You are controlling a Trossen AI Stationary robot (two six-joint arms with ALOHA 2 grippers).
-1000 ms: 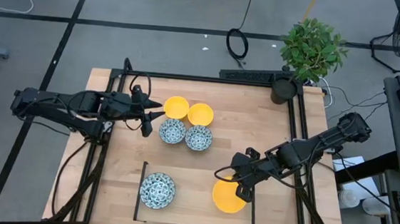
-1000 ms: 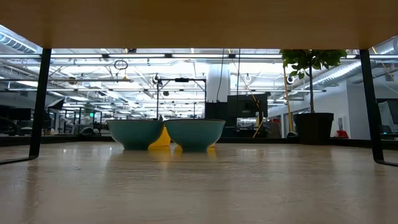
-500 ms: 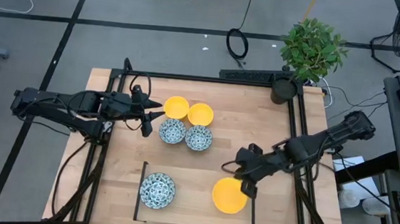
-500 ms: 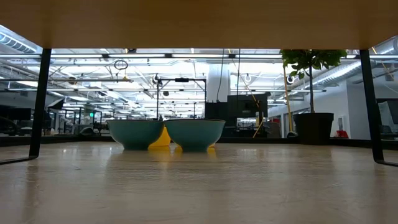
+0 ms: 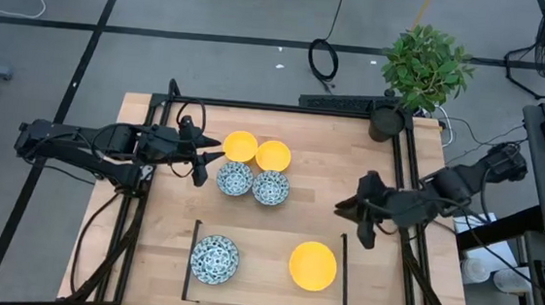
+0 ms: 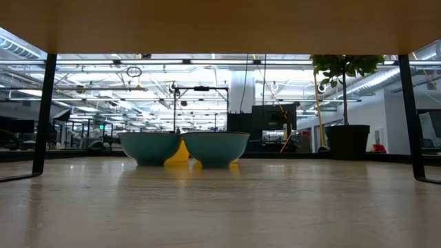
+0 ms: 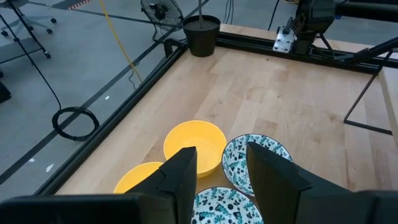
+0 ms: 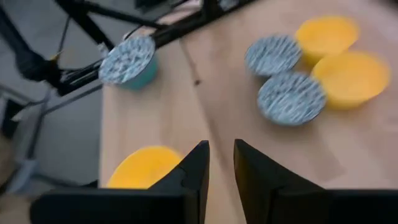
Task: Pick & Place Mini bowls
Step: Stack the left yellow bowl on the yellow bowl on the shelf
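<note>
From above I count six mini bowls. Two yellow bowls (image 5: 240,146) (image 5: 273,156) and two blue-patterned bowls (image 5: 234,179) (image 5: 271,187) sit bunched at mid-table. One patterned bowl (image 5: 214,259) and one yellow bowl (image 5: 313,266) rest on a raised wooden shelf by the near edge. My left gripper (image 5: 199,158) (image 7: 221,177) hovers open just left of the bunch. My right gripper (image 5: 365,220) (image 8: 221,168) is open, up and to the right of the near yellow bowl (image 8: 146,167), touching nothing.
A dark plant pot (image 5: 386,122) stands at the far right corner, also in the low view (image 6: 347,141). A raised wooden shelf with thin black legs stands in the near area. Black frame rails run along the table's edges. Bare wood lies between the bunch and the right arm.
My right gripper has drawn away from the rim of the near yellow bowl, moving toward the table's right and far edges and rising. The yellow bowl stays where it was on the raised shelf. The left arm has kept still.
</note>
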